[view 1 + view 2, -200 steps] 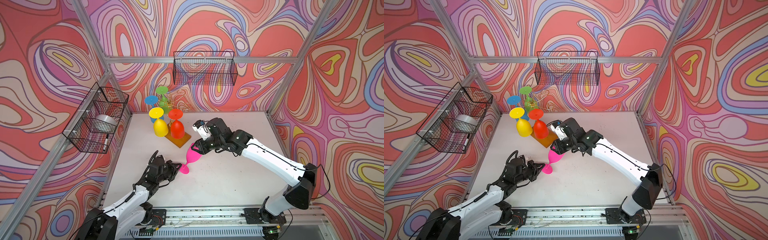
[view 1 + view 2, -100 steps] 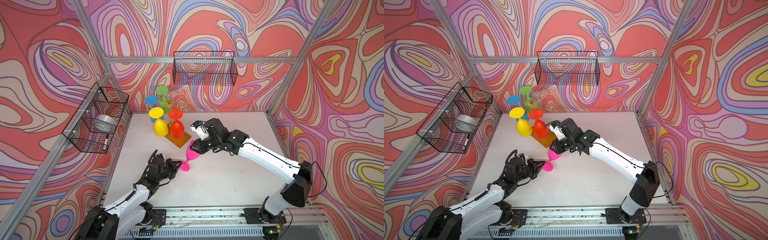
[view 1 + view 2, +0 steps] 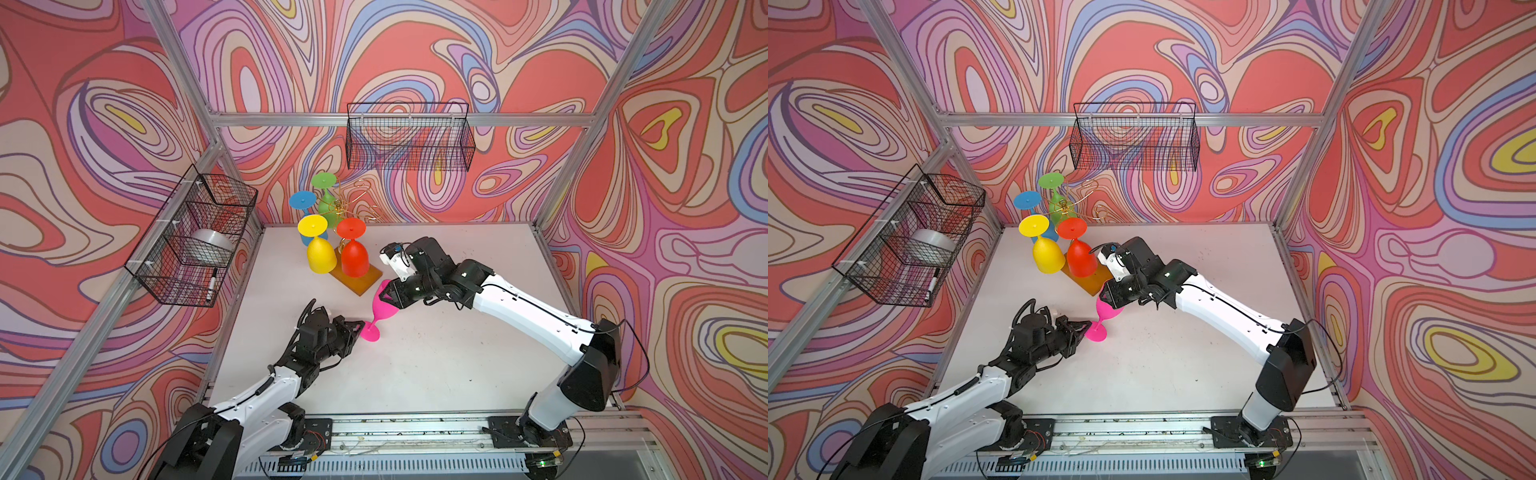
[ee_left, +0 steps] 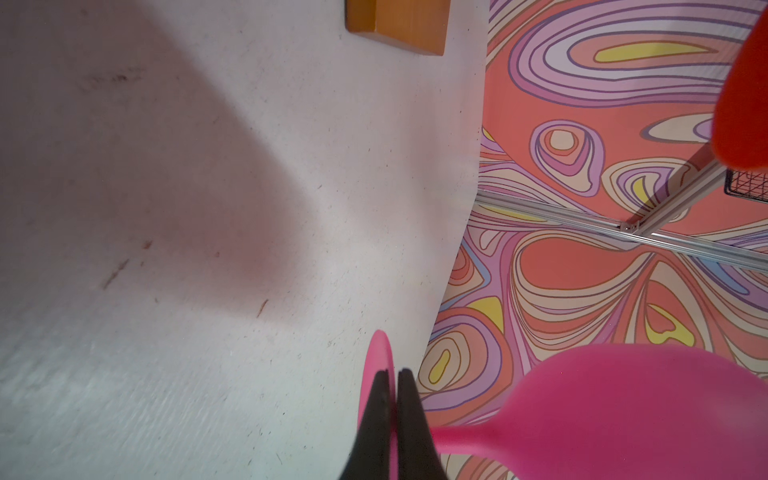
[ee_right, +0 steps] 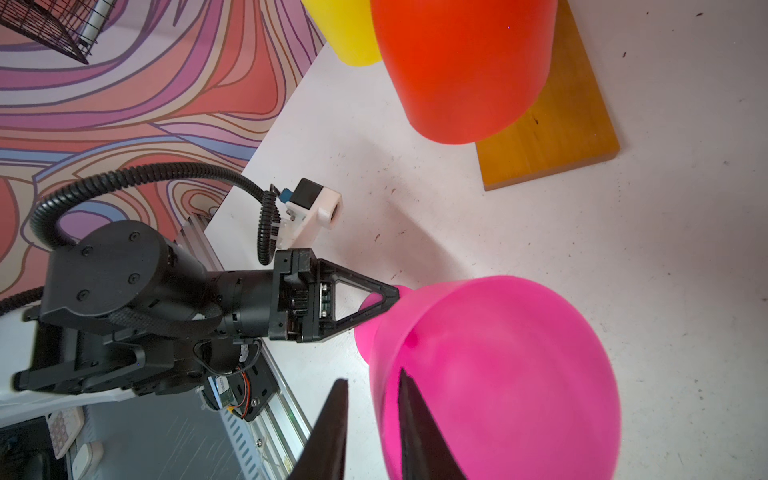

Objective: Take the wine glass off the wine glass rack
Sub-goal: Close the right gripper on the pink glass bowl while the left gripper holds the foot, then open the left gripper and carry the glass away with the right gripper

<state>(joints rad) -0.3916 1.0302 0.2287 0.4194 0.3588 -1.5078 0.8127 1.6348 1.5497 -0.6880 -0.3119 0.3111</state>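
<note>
We judged it nearly done: pink wine glass (image 3: pixel 386 309) off the wine glass rack (image 3: pixel 360 282), at its five o'clock; left gripper (image 3: pixel 361 325) jaws clamped its foot, right gripper (image 3: pixel 386 294) jaws apart astride its rim.

Both top views are bright, evenly lit from above and sharp, with only short soft shadows on the white counter (image 3: pixel 436 353). In the left wrist view the pink plastic wine glass (image 4: pixel 623 415) is out of focus, and a broad dim shadow lies on the white counter. In the right wrist view the red plastic glass (image 5: pixel 457 62) looks soft.
</note>
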